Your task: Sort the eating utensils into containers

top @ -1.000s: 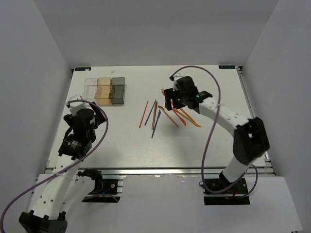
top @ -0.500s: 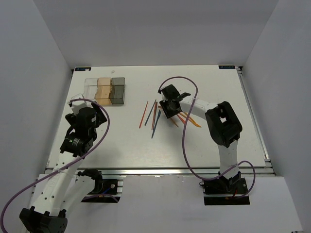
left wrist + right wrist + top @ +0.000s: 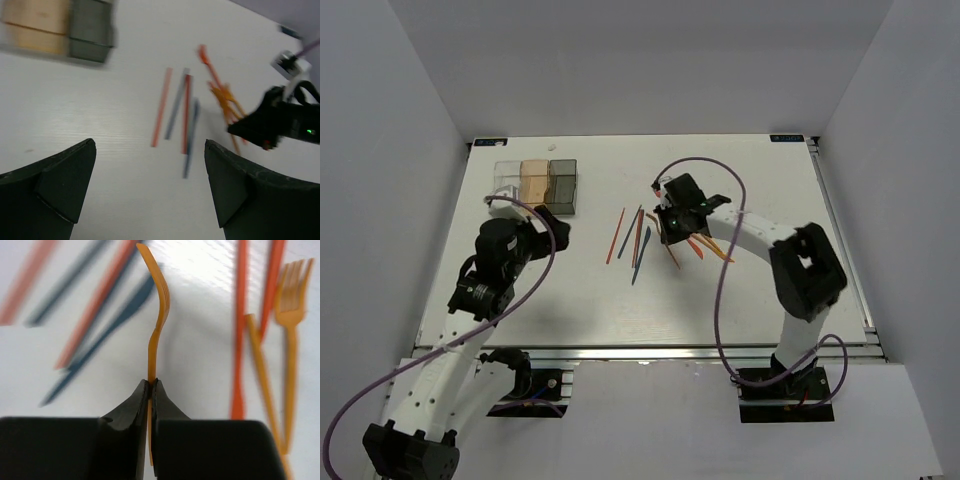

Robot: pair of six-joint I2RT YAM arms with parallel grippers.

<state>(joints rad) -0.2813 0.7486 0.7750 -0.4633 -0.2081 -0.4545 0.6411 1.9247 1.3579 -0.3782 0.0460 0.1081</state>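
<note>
My right gripper [image 3: 151, 382] is shut on the handle of an orange fork [image 3: 157, 315], which shows edge-on and points away over the table. In the top view this gripper [image 3: 667, 222] hangs over the loose utensils at mid-table. Red sticks [image 3: 615, 236] and dark blue pieces [image 3: 640, 255] lie to its left, orange ones [image 3: 710, 245] to its right. Another orange fork [image 3: 291, 340] lies flat. The containers stand joined at the back left: clear [image 3: 506, 178], tan [image 3: 534, 185], dark grey [image 3: 562, 187]. My left gripper [image 3: 150, 145] is open and holds nothing, near the boxes.
In the left wrist view the tan box [image 3: 35, 25] and the grey box [image 3: 90, 30] sit at the upper left. The right arm's black wrist [image 3: 280, 120] shows at the right. White walls close in the table on three sides.
The right gripper has shut on the orange fork amid the pile. The left arm has swung to the right, toward the utensils, still open.
</note>
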